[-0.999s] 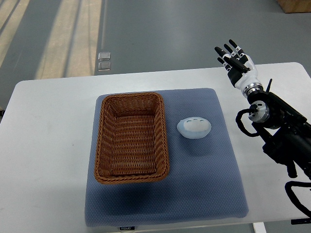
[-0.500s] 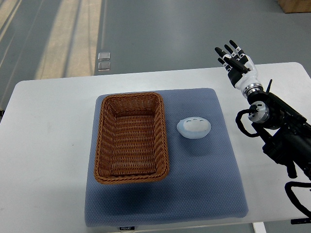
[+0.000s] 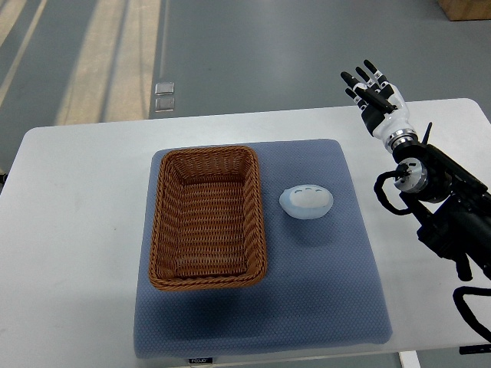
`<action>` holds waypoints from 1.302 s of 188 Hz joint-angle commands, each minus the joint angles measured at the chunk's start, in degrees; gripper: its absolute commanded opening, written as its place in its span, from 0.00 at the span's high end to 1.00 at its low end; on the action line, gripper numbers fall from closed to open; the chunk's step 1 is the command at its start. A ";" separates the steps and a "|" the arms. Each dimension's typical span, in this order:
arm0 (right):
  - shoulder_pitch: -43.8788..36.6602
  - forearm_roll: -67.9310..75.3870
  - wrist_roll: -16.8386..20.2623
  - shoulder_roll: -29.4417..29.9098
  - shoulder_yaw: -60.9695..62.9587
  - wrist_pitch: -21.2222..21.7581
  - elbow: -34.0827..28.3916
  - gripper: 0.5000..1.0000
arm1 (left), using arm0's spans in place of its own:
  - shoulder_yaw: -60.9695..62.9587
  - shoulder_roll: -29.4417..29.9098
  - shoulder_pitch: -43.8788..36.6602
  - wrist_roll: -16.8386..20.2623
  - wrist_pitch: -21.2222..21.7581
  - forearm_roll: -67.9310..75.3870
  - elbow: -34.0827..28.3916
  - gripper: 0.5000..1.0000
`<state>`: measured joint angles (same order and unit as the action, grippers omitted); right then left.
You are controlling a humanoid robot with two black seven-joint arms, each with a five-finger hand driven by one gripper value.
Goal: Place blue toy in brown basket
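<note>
White table (image 3: 77,199) holds blue toy (image 3: 306,201) beside brown basket (image 3: 207,217); right hand (image 3: 375,93) well apart, fingers spread.

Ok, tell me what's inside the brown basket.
The brown basket holds nothing: only its woven floor and walls show. The blue toy lies outside on the blue mat, to the basket's right. Nothing hides the interior.
</note>
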<state>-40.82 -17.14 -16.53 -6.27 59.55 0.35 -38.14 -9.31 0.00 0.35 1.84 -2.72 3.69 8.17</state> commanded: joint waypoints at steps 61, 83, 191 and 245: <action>0.57 -1.05 0.80 -12.36 -9.10 -1.31 -10.38 0.19 | -0.01 0.00 0.00 0.01 0.00 0.00 0.01 0.00; -0.22 -5.89 0.80 -16.67 -13.05 -1.05 -13.54 0.19 | -0.01 0.00 0.00 0.01 0.00 0.00 0.01 0.00; -12.17 -48.60 5.28 -34.77 -32.48 15.47 -34.19 0.19 | -0.01 0.00 0.00 0.01 0.00 0.00 0.01 0.00; -16.39 -60.73 7.03 -33.45 -36.78 21.18 -36.83 0.19 | -0.01 0.00 0.00 0.01 0.00 0.00 0.01 0.00</action>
<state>-56.51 -74.20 -10.63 -40.94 23.81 20.19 -74.80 -9.31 0.00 0.35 1.85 -2.72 3.69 8.17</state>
